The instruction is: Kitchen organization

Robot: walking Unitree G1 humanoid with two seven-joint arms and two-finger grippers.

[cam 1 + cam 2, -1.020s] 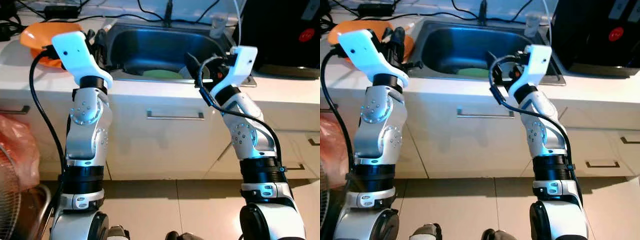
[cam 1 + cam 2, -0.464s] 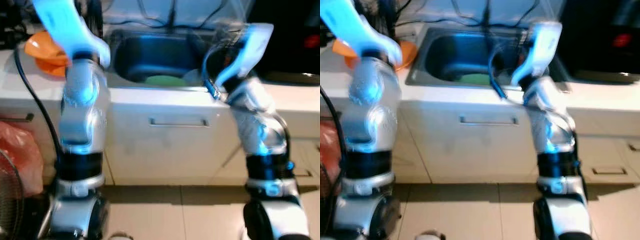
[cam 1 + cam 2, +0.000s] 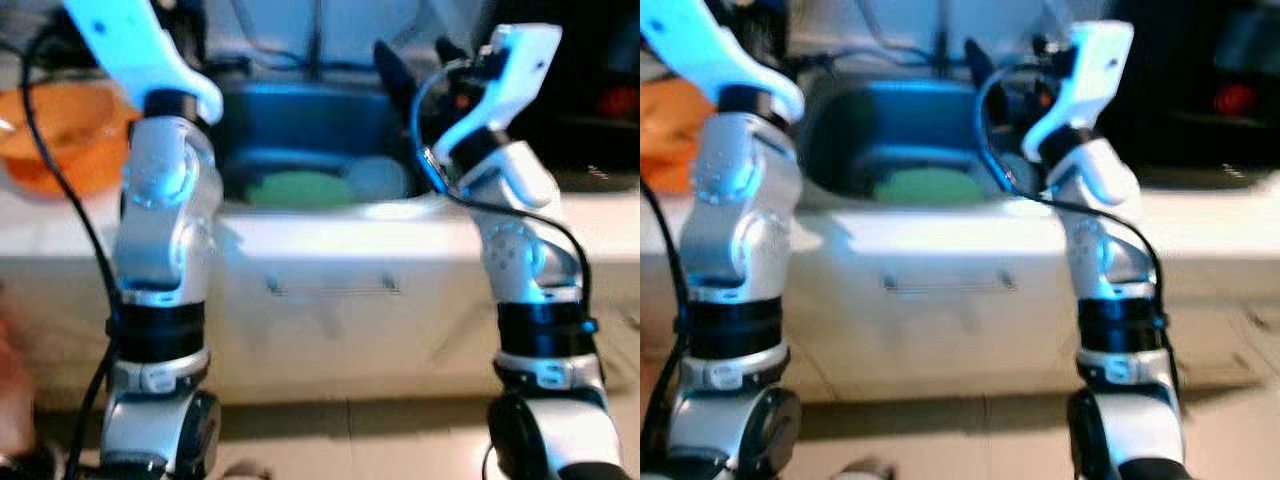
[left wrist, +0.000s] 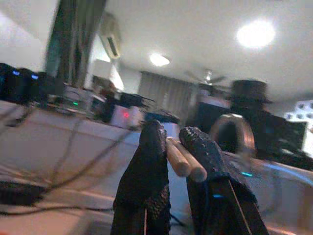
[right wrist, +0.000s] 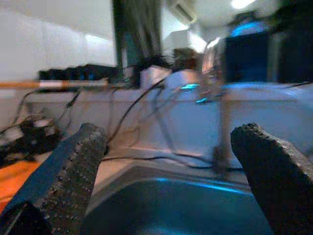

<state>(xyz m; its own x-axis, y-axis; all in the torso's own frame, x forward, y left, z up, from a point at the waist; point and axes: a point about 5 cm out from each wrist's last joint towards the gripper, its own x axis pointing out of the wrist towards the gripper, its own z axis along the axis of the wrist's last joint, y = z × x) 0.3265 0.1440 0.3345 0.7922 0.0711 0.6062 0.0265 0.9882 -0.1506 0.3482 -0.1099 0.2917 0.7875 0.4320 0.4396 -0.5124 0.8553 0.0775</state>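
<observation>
My left gripper (image 4: pixel 172 136) is raised above the counter's left part and is shut on a pair of pale wooden sticks (image 4: pixel 185 160), whose ends show between its black fingers. My right gripper (image 5: pixel 168 137) is open, its fingers wide apart, held over the right rim of the steel sink (image 3: pixel 300 110). Nothing is between its fingers. In the sink lie a green plate (image 3: pixel 292 188) and a pale round dish (image 3: pixel 376 178). The eye views are blurred.
An orange bowl (image 3: pixel 55 135) sits on the white counter left of the sink. A black appliance with a red spot (image 3: pixel 1230 95) stands at the right. A tap (image 5: pixel 222 115) and cables run behind the sink. Cabinet drawers with a handle (image 3: pixel 330 287) are below.
The whole picture has shifted and blurred, so the camera moved. Both arms now stand higher against the counter; the left gripper has risen from beside the orange bowl.
</observation>
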